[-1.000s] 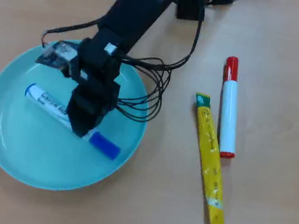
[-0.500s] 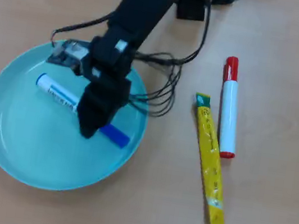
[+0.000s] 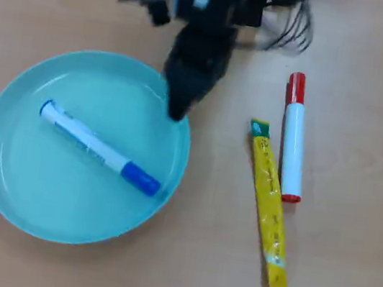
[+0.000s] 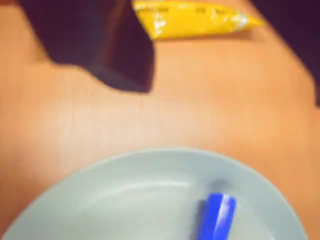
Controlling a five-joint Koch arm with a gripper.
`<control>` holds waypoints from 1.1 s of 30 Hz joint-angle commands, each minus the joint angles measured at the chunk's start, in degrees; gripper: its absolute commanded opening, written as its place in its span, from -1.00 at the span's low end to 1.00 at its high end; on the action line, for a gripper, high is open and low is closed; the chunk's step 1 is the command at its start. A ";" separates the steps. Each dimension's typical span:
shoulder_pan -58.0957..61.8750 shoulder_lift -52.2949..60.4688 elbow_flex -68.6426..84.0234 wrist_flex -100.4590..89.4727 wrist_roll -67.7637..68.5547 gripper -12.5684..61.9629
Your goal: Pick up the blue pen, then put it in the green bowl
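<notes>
The blue pen (image 3: 96, 147), white barrel with a blue cap, lies flat inside the green bowl (image 3: 9, 187), slanting from upper left to lower right. My gripper (image 3: 177, 108) hangs over the bowl's upper right rim, apart from the pen. In the wrist view the gripper (image 4: 225, 90) is open: one dark jaw stands at the upper left, the other at the right edge, with table and the yellow packet showing between them. Below them the wrist view shows the bowl (image 4: 125, 200) with the pen's blue cap (image 4: 216, 217).
A red-capped white marker (image 3: 294, 138) lies on the wooden table right of the bowl, with a long yellow packet (image 3: 269, 207) beside it; the packet (image 4: 195, 17) also shows at the wrist view's top. Black cables (image 3: 290, 24) trail at the arm's base.
The gripper has let go of the pen and drawn back up and to the right, out of the bowl. The pen now lies uncovered in the bowl.
</notes>
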 commanded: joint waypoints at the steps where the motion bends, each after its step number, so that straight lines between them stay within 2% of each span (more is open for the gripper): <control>1: -2.11 6.94 1.49 -2.46 2.20 0.28; 7: -5.89 17.93 19.16 -11.60 4.31 0.26; 10: -7.82 24.17 29.88 -17.40 4.31 0.19; 18: -8.88 36.30 53.00 -35.42 3.60 -0.39; 21: -9.49 36.12 59.24 -43.15 3.43 -0.55; 33: -9.67 36.12 88.33 -74.18 -6.77 -0.59</control>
